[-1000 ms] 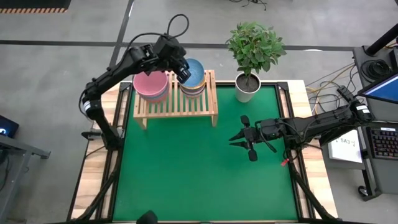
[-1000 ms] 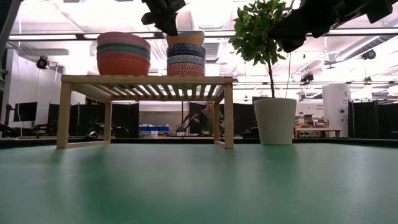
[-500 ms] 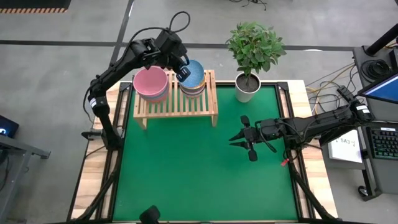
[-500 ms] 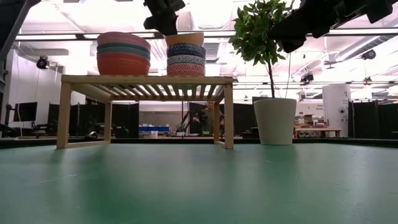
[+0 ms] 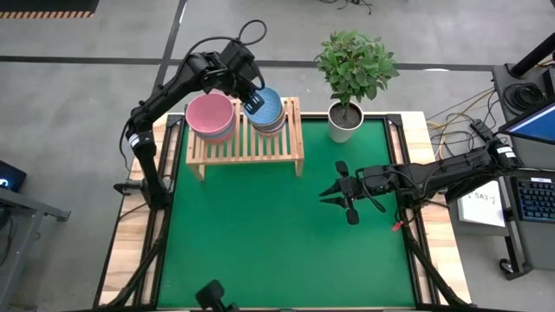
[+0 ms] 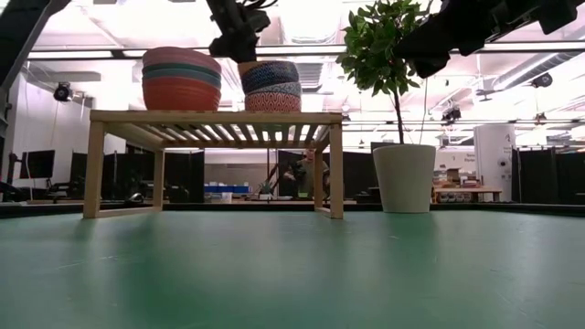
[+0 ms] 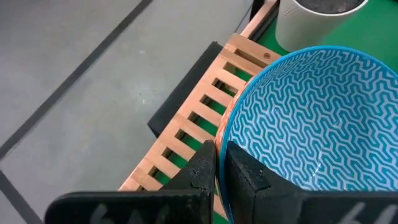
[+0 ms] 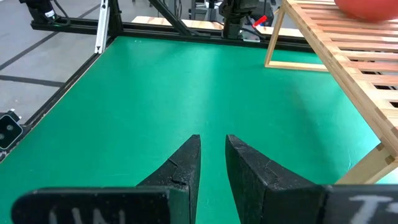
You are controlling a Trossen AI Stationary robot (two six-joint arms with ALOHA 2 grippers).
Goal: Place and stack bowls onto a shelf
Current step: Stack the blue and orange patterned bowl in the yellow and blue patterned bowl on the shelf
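Observation:
Two stacks of bowls stand on the slatted top of the light-wood shelf (image 5: 247,143) at the table's far left. The left stack (image 5: 211,115) has a pink bowl on top. The right stack (image 6: 271,87) is topped by a light-blue patterned bowl (image 5: 271,106). My left gripper (image 5: 254,102) is shut on that bowl's rim. Over the green mat at the right, my right gripper (image 5: 326,194) hangs open, a narrow gap between its fingers (image 8: 194,149) and nothing in it. My left gripper pinches the light-blue bowl's rim (image 7: 220,138) on its far-left side, one finger inside the bowl and one outside. The fingers slant down from the far left. The bowl sits nested in the top of the right stack, mouth up.
A white pot (image 5: 345,121) with a leafy plant stands just right of the shelf at the far edge. The green mat (image 5: 277,243) stretches bare from the shelf to the near edge. The shelf's right end (image 8: 354,56) lies ahead of my right gripper.
My left gripper has tipped more steeply and dropped a little lower, still shut on the rim. In the low view the top bowl's side has sunk behind the dark-blue bowl below it, and the right stack's top now looks slightly tilted.

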